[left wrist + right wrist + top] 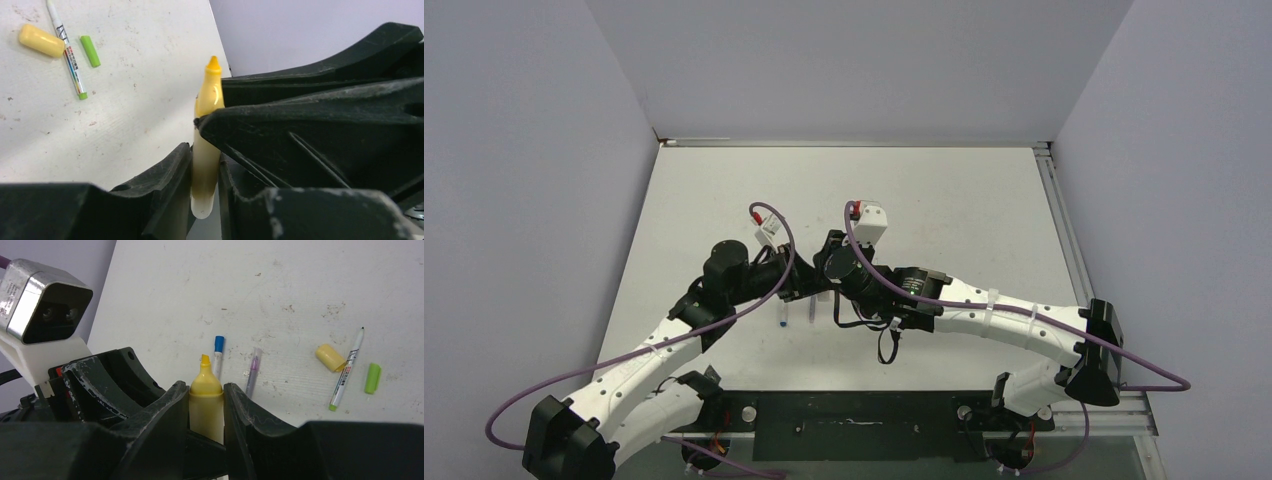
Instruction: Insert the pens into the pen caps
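Note:
Both grippers are shut on the yellow marker (209,95), held above the table with its tip bare. My left gripper (205,165) clamps its pale rear end. My right gripper (206,392) clamps the barrel just below the tip (205,375). In the top view the two grippers (799,272) (827,262) meet at mid-table. The yellow cap (330,357), the grey-green pen (346,375) and the green cap (372,378) lie together on the table. The white pen with a blue end (218,352) and the purple pen (253,371) lie side by side beyond the marker.
The white table (944,200) is walled on three sides by grey panels. The left wrist camera housing (40,305) sits close to my right gripper. In the left wrist view the yellow cap (41,40), grey-green pen (67,50) and green cap (90,51) lie at top left.

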`<state>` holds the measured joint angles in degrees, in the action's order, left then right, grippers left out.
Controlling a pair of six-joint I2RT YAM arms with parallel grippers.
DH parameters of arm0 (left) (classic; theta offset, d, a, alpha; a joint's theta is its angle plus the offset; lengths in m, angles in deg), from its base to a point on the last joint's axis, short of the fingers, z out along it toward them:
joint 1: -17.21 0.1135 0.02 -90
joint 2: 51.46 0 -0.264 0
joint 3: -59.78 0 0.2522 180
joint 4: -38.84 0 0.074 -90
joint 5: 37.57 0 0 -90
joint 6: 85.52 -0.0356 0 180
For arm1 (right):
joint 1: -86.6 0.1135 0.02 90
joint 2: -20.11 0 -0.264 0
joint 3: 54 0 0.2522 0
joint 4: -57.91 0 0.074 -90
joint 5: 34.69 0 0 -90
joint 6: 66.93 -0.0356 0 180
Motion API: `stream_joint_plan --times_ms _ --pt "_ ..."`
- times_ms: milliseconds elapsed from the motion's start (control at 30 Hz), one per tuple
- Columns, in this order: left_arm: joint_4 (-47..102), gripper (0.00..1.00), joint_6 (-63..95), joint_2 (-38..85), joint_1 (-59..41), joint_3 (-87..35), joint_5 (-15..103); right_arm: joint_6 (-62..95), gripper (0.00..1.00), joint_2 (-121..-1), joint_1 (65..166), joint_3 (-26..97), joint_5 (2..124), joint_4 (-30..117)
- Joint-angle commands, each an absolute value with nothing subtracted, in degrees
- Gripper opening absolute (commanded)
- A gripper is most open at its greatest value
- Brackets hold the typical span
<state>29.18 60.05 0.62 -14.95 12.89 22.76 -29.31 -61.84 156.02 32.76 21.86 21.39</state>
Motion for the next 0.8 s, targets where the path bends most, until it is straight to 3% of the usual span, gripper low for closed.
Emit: stream_joint_plan --times_ms 0,133,300,633,767 --pt "35.7 0.17 61.3 0.7 -15.0 12.8 21.5 -30.4 0.05 -60.9 156.8 34.1 22.8 22.6" --pt "36.2 0.0 61.3 0.7 -14.9 13.1 20.8 -30.4 0.05 -60.4 156.8 34.0 22.8 22.4" --pt "35.0 0.0 60.0 -0.3 -14.9 12.9 21.4 -30.2 0.06 -59.7 156.7 33.4 23.0 22.3" --pt "25.4 0.0 51.8 -2.2 -13.4 10.8 24.0 -25.2 0.42 -56.8 153.9 34.5 24.0 18.4" --pt "20.5 0.0 48.7 -2.9 -10.8 10.4 23.7 -22.0 0.5 -56.0 151.1 35.2 26.9 15.3"
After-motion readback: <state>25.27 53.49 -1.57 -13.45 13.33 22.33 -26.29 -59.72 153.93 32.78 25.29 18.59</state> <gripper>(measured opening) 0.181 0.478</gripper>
